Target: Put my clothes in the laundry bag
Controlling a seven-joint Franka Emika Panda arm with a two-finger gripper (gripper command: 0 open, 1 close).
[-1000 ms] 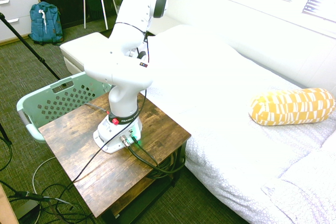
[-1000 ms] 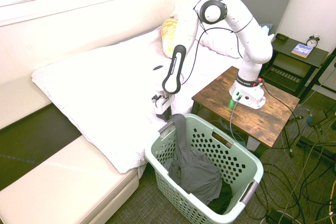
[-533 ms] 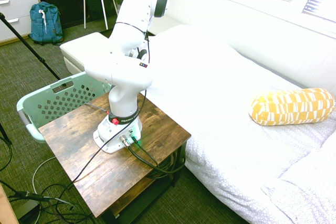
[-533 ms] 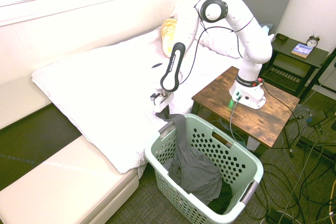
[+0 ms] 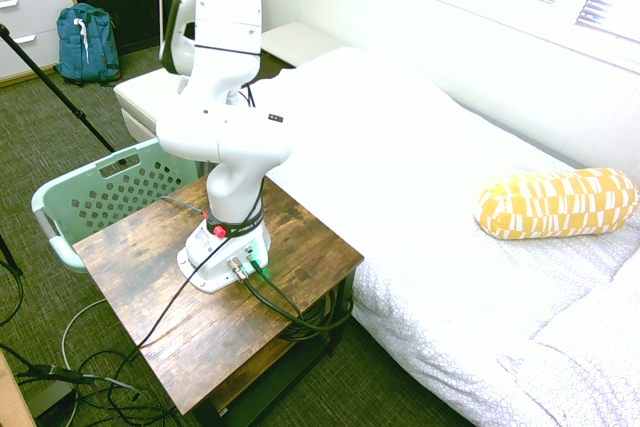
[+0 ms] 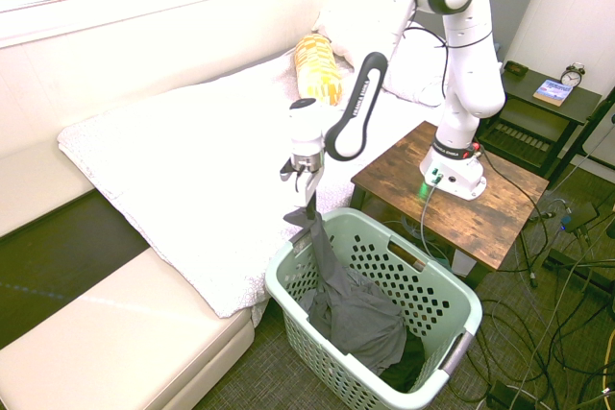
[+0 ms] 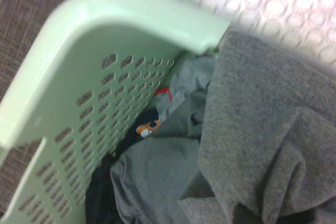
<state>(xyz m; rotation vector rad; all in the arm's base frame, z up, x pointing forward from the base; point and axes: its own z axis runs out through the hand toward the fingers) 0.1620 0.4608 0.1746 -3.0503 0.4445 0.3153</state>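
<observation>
The two-finger hand (image 6: 307,182) is seen pointing steeply down above the bed-side corner of the large mint-green perforated plastic laundry basket (image 6: 452,287), and its fingers are clenched. A strip of the dark grey soft fabric garment (image 6: 357,312) is drawn up tight toward the fingertips in the second exterior view, so it is judged to be pinched between them.

The main risk is judged to be that the garment is dragged back out: should the hand climb further without releasing, the fabric heaped inside could be pulled over the thick rounded rim and dropped on the white quilted bed (image 6: 183,156) or the grey carpet. The light basket could also be tipped or shifted if the cloth catches on the rim.

The basket is seen holding the grey garment, bunched along its inner wall and bottom; darker cloth and a small orange-and-white patch (image 7: 148,127) are shown beneath it in the wrist view.
</observation>
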